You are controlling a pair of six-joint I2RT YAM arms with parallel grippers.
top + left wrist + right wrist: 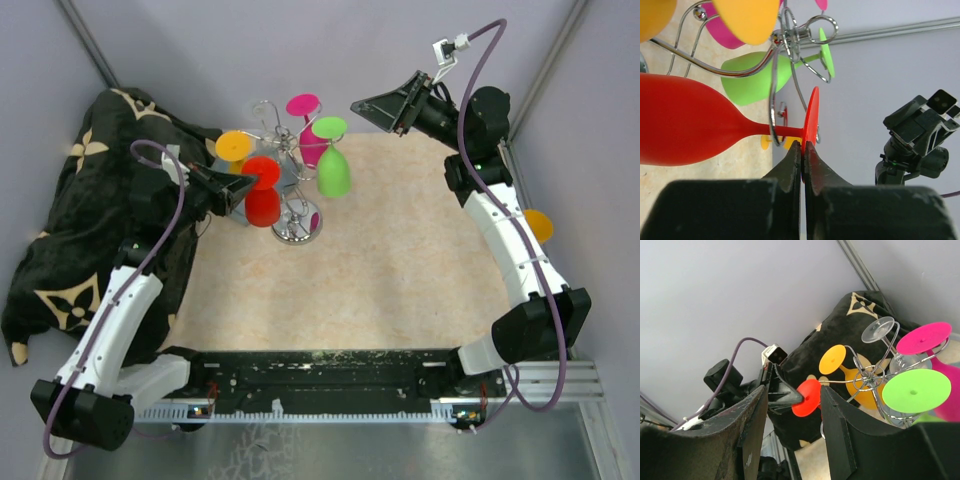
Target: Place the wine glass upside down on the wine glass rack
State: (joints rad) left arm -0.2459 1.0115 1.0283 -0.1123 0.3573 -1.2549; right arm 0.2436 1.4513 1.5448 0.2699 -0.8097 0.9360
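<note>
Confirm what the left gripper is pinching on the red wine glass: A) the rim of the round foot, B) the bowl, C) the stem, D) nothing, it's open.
A: in the left wrist view the left gripper is shut on the edge of the red wine glass's foot disc, its stem crossing a wire of the wine glass rack.

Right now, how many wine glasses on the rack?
5: red left, foot pinched by left gripper; orange behind it; pink at back; green right; one clear, faint. More may hide.
</note>
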